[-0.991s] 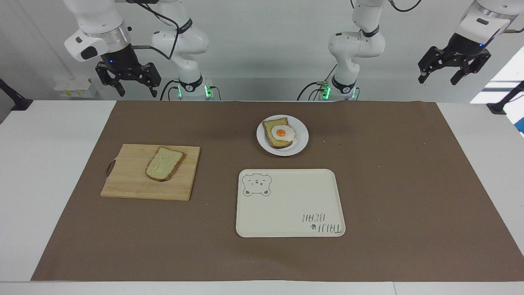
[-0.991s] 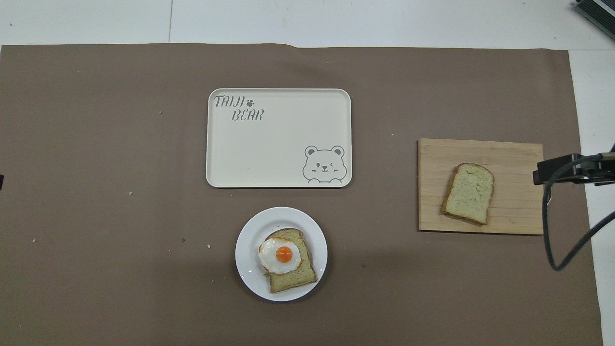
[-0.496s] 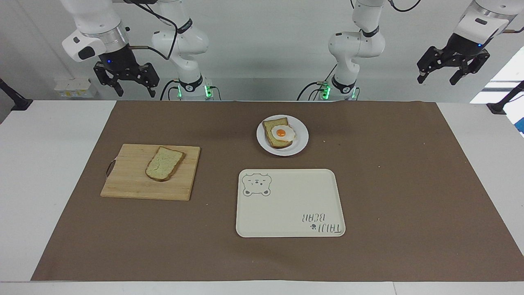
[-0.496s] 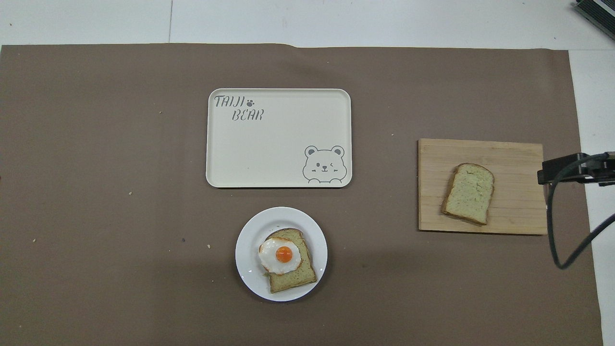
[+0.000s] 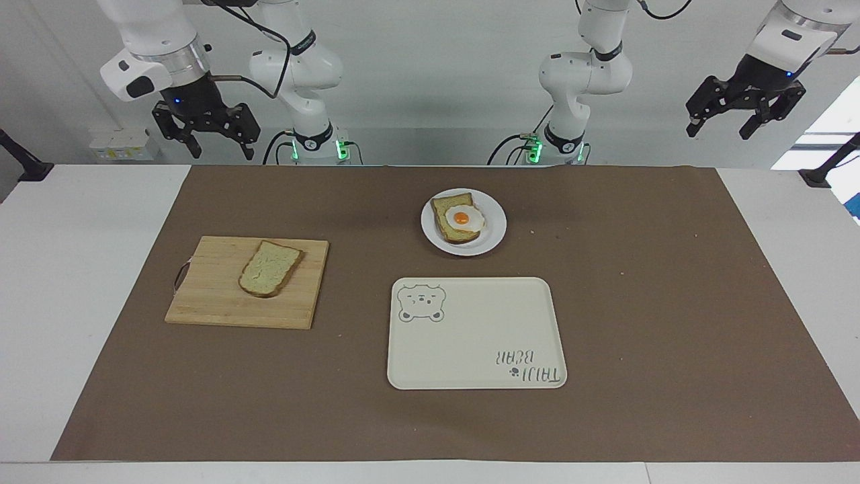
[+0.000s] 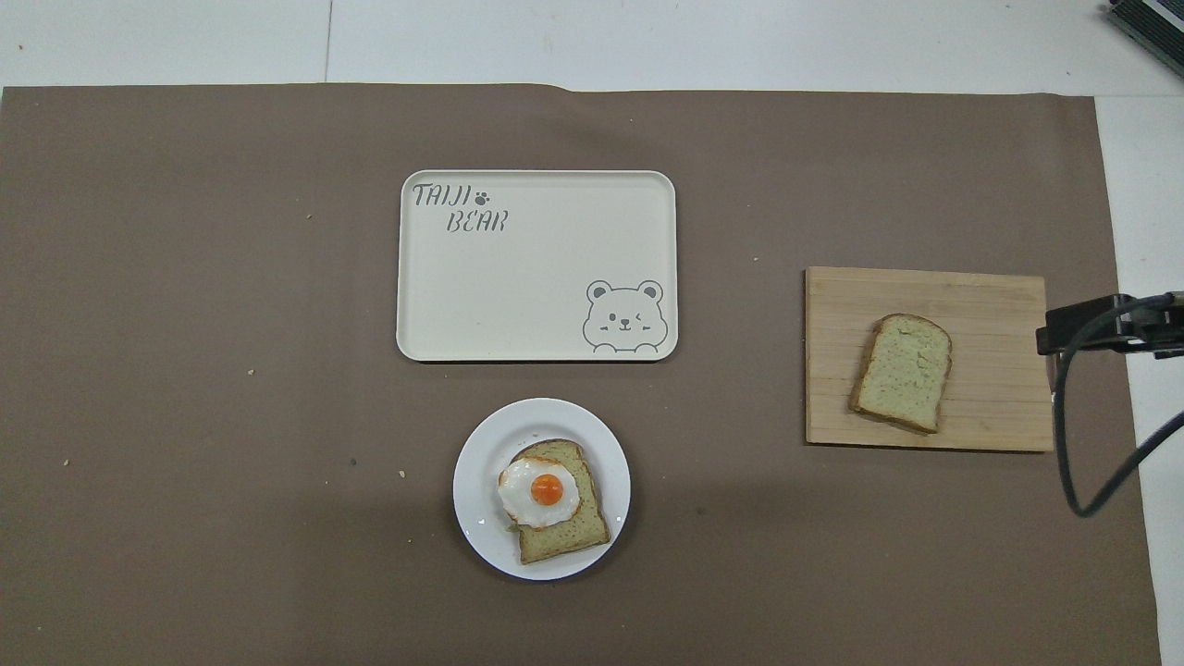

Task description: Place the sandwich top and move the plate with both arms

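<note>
The sandwich top (image 5: pixel 270 268) lies flat on a wooden cutting board (image 5: pixel 208 296) toward the right arm's end of the table. In the overhead view the slice (image 6: pixel 902 372) sits at about the 3 o'clock position from the table centre, with the board (image 6: pixel 990 416) under it on all sides.

The plate (image 5: pixel 494 225) stands on the brown mat (image 5: pixel 672 302) near the middle of the table, nearer to the robots than the tray. It carries a bread slice (image 5: pixel 451 202) with a fried egg (image 5: pixel 464 218) on top. In the overhead view the plate (image 6: pixel 481 518) lies at 6 o'clock from the tray (image 6: pixel 518 305), apart from it. The tray is cream, rectangular, printed with a bear drawing, and nothing lies on it.

The sandwich top is well apart from the plate, at roughly 2 o'clock from it in the overhead view.

The right gripper (image 5: pixel 205 131) hangs raised over the white table edge at the right arm's end, with its fingers spread wide and nothing between them. The left gripper (image 5: pixel 744 111) hangs raised over the left arm's end of the table, fingers likewise spread and holding nothing. Neither gripper touches any object.
</note>
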